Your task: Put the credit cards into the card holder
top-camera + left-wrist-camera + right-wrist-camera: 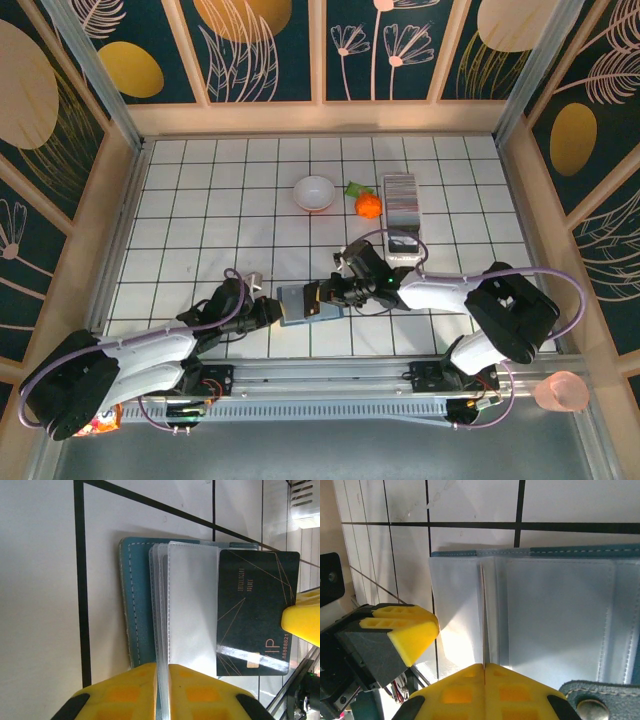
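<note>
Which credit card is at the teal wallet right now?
The dark gold-lined card, pinched by the right gripper at the teal folding wallet; the grey-white stack stands apart.

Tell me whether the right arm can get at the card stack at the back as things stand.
Probably not yet: the right gripper is shut on a dark card at the card holder. The way to the card stack itself looks free.

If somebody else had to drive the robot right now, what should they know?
Left gripper: shut on a clear sleeve of the card holder, which lies open.
Right gripper: shut on a dark card, its edge at the sleeves; not clearly in.
Done: one card picked up.
To do: slide it in, then fetch the card stack at the back.
</note>
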`<state>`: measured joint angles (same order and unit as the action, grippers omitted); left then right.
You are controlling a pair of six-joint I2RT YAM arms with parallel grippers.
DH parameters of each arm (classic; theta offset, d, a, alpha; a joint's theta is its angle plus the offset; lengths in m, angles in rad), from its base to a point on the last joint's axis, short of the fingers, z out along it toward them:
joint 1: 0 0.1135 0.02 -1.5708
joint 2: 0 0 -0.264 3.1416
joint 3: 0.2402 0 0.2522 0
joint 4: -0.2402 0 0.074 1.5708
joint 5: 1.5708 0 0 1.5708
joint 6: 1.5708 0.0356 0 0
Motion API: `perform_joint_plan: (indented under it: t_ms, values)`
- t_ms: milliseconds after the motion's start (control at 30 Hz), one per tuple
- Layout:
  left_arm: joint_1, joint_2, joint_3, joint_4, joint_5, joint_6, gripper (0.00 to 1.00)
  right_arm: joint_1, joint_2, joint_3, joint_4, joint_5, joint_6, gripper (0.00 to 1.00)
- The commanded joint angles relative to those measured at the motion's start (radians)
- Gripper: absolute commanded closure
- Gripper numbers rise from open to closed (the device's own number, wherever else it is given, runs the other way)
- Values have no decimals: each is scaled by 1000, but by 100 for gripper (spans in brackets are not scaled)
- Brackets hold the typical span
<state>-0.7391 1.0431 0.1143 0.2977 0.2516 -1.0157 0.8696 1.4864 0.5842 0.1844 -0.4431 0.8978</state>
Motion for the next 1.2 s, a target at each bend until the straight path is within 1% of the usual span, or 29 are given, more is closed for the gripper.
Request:
perform_joint_plan:
  t_ms: [0,100,233,433,633,800,1000,1167]
  values:
    - [-1,14,-6,40,8,-7,87,7,-6,-27,58,-9,43,100]
    - [-2,18,-6,42,9,-6,88,5,-17,-40,70,1,50,100]
    - [-2,17,-8,41,8,-6,89,-11,-42,-35,21,50,37,100]
    - [-2,15,-13,46,8,-10,90,-21,-49,-31,32,76,39,100]
    - [0,11,-16,42,8,-9,92,-18,0,-21,73,43,46,100]
    - [-1,14,-16,44,8,-10,93,-13,2,-37,122,24,66,100]
    - [-1,16,-17,49,9,-13,96,0,16,-48,110,31,72,100]
    - [-1,21,-22,50,8,-14,97,6,-5,-56,102,40,75,100]
